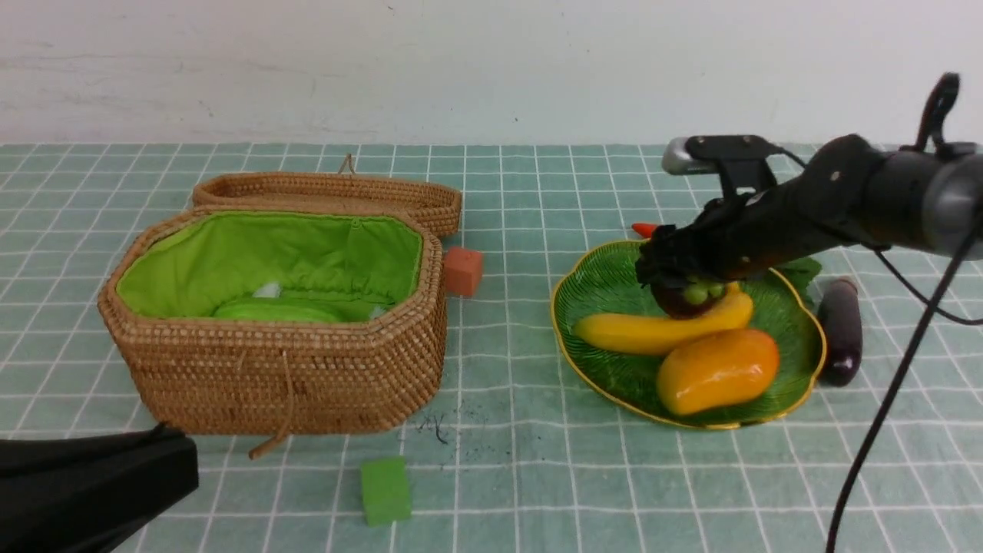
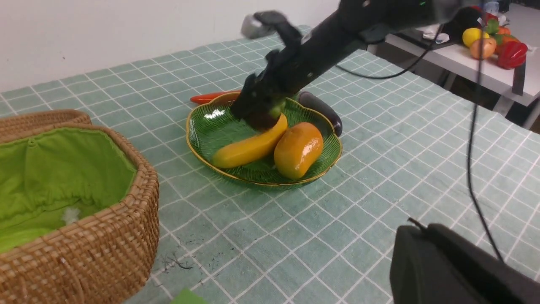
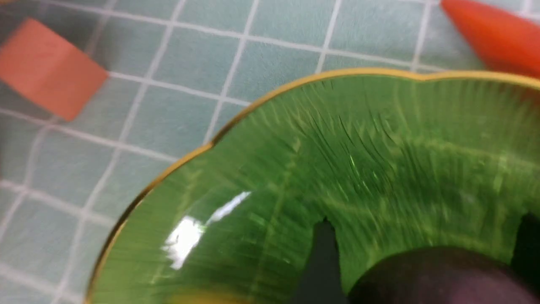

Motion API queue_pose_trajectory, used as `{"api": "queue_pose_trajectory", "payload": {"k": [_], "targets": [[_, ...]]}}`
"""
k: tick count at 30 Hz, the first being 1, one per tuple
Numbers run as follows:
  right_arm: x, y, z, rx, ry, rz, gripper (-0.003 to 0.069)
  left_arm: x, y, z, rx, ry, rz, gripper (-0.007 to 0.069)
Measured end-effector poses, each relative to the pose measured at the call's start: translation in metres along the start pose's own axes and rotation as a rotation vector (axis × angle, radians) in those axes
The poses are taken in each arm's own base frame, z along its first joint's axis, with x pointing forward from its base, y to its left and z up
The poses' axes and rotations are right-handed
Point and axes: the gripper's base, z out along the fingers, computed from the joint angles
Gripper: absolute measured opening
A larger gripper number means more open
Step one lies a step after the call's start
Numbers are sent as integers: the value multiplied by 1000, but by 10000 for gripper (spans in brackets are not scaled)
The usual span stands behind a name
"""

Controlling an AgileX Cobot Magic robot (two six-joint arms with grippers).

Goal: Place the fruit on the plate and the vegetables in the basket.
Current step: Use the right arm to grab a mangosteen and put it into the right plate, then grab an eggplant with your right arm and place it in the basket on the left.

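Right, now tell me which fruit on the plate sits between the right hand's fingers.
The mangosteen, round and dark purple; the banana and mango, both yellowish, lie outside them.

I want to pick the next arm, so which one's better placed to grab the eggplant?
Probably the right: its claw hovers over the plate, near the eggplant on the robot's right. The left arm sits far across, by the basket.
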Motion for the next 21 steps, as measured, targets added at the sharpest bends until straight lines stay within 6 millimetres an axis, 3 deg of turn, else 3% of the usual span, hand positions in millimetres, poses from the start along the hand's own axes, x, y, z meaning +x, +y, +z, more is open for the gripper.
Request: {"api": "queue_pose_trajectory", "payload": {"k": [1,4,6,9,10,11,14,15,17,18,21], "targets": [[0,0,4,-4,9,-4,622,0,0,0,0,-1,0,-13],[-5,2,-3,-21,16,-13,675,0,0,0,0,-1,0,-13],[-11,2,-17,-32,16,-14,676,0,0,0,0,-1,0,-13],[-25,-9,-54,-20,2,32,645,0,0,0,0,-3,0,-13],[-25,-12,-55,-15,2,39,642,0,0,0,0,-3,0,-13],[-31,-23,-78,7,-7,92,614,0,0,0,0,-3,0,-13],[-32,-64,-114,100,11,289,549,0,0,0,0,-4,0,-13],[-32,-63,-114,98,17,301,547,0,0,0,0,-4,0,-13],[-18,-102,-117,196,75,421,519,0,0,0,1,-5,0,-13],[-17,-104,-118,202,74,426,518,0,0,0,1,-5,0,-13],[1,-134,-93,248,133,512,510,-1,0,0,1,-6,0,-13]]}}
